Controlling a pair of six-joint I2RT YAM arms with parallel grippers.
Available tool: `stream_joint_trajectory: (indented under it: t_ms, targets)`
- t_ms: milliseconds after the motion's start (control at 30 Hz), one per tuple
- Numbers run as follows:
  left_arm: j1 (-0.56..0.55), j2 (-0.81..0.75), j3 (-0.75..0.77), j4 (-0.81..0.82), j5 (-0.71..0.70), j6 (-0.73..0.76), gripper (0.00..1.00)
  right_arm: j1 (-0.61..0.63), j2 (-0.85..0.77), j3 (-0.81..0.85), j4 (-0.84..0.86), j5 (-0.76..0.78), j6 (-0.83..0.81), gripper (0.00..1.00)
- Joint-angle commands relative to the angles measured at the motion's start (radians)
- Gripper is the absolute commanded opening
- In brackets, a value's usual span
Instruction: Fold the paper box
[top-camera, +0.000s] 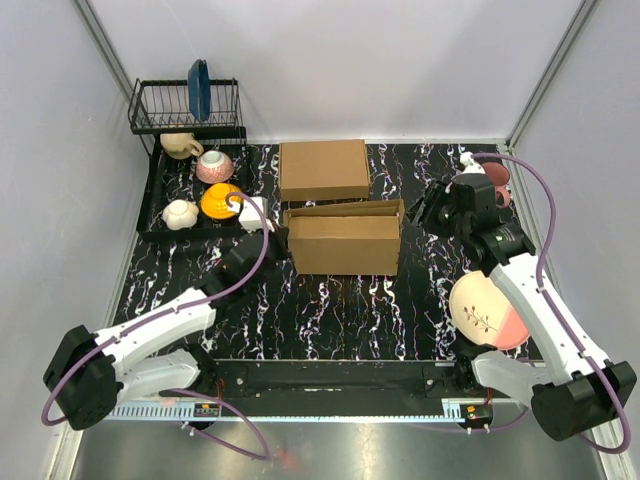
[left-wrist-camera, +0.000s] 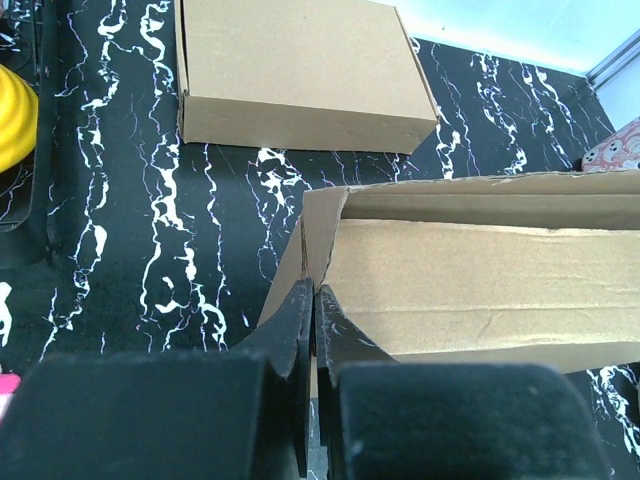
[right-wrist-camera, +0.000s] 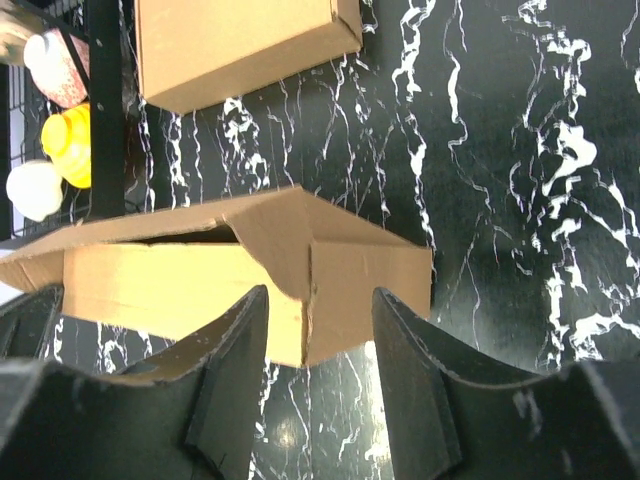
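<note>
The paper box (top-camera: 345, 243) is plain brown cardboard, half formed, in the middle of the table with its top panel ajar. My left gripper (top-camera: 277, 238) is at its left end. In the left wrist view the left gripper (left-wrist-camera: 313, 292) is shut, with the edge of the paper box (left-wrist-camera: 470, 280) running in between its tips at the end corner. My right gripper (top-camera: 422, 208) is at the right end. Seen from the right wrist, the right gripper (right-wrist-camera: 320, 292) is open, its jaws either side of the paper box (right-wrist-camera: 370, 290) corner without touching it.
A neatly formed brown box (top-camera: 323, 168) lies just behind the paper box. At back left stand a dish rack (top-camera: 150, 110) with a blue plate (top-camera: 198, 88) and a tray of cups and bowls (top-camera: 152, 200). A pink-and-cream plate (top-camera: 488, 312) lies under the right arm.
</note>
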Motion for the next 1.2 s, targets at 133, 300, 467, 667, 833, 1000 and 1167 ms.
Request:
stream_joint_trajectory:
  t_ms: [133, 300, 467, 667, 833, 1000, 1167]
  targets:
    - [-0.010, 0.048, 0.032, -0.156, -0.021, 0.063, 0.00, 0.003, 0.050, 0.047, 0.148, -0.045, -0.041, 0.50]
    - [-0.015, 0.065, 0.052, -0.159, -0.023, 0.072, 0.00, 0.001, 0.070, 0.055, 0.159, -0.062, -0.055, 0.47]
    - [-0.019, 0.072, 0.061, -0.161, -0.024, 0.074, 0.00, 0.003, 0.084, 0.037, 0.152, -0.050, -0.061, 0.34]
    - [-0.025, 0.079, 0.067, -0.161, -0.024, 0.075, 0.00, 0.010, 0.094, 0.023, 0.142, -0.014, -0.078, 0.29]
    - [-0.027, 0.079, 0.072, -0.161, -0.027, 0.077, 0.00, 0.023, 0.110, 0.020, 0.125, 0.016, -0.089, 0.28]
    - [-0.030, 0.077, 0.075, -0.166, -0.029, 0.083, 0.00, 0.026, 0.102, -0.009, 0.125, 0.045, -0.092, 0.28]
    - [-0.030, 0.077, 0.078, -0.167, -0.031, 0.086, 0.00, 0.026, 0.096, -0.043, 0.134, 0.053, -0.090, 0.25]
